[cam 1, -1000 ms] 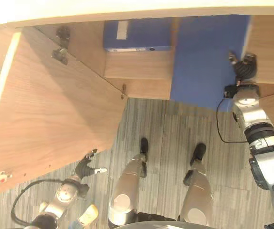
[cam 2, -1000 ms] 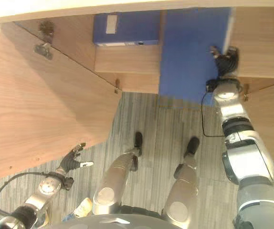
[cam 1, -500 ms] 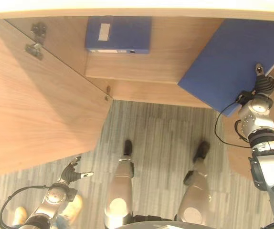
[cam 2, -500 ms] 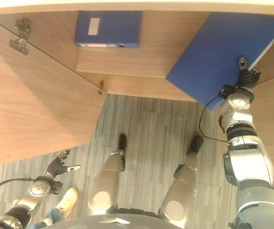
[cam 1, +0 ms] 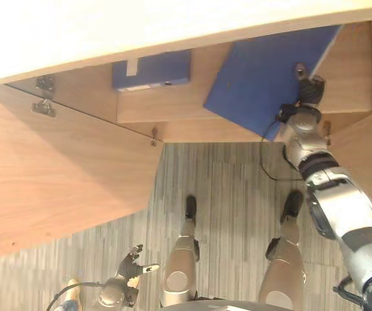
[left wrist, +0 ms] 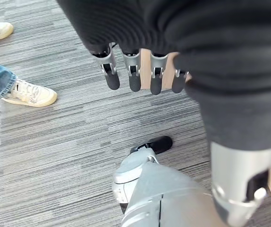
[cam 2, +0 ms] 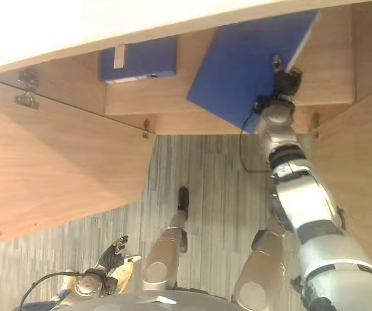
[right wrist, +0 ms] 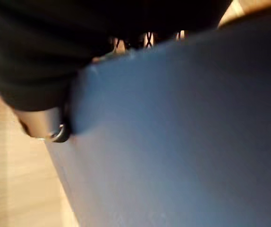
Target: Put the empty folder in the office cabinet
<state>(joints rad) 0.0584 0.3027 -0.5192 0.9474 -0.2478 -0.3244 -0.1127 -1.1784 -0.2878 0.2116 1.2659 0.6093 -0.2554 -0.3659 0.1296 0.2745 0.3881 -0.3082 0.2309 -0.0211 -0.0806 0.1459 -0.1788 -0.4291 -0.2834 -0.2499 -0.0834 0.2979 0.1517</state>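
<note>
A large blue folder [cam 1: 257, 78] hangs tilted in front of the open wooden cabinet's [cam 1: 192, 107] right half. Its upper edge reaches up under the cabinet's top. My right hand [cam 1: 307, 91] is shut on the folder's right edge. In the right wrist view the folder's [right wrist: 182, 137] flat blue face lies right under the hand, with the fingers curled over its edge. My left hand [cam 1: 129, 264] hangs low over the floor, far from the cabinet. Its fingers [left wrist: 134, 75] are straight and hold nothing.
A second blue folder [cam 1: 151, 70] lies on the shelf in the cabinet's left half. The left cabinet door [cam 1: 63, 175] stands wide open, and the right door [cam 1: 367, 162] is open too. A person's shoes [left wrist: 29, 94] stand on the grey carpet near my left hand.
The whole view has shifted. My right hand has carried the tilted folder to the left, closer to the stored folder. The left hand stays open and now shows lower in the picture.
</note>
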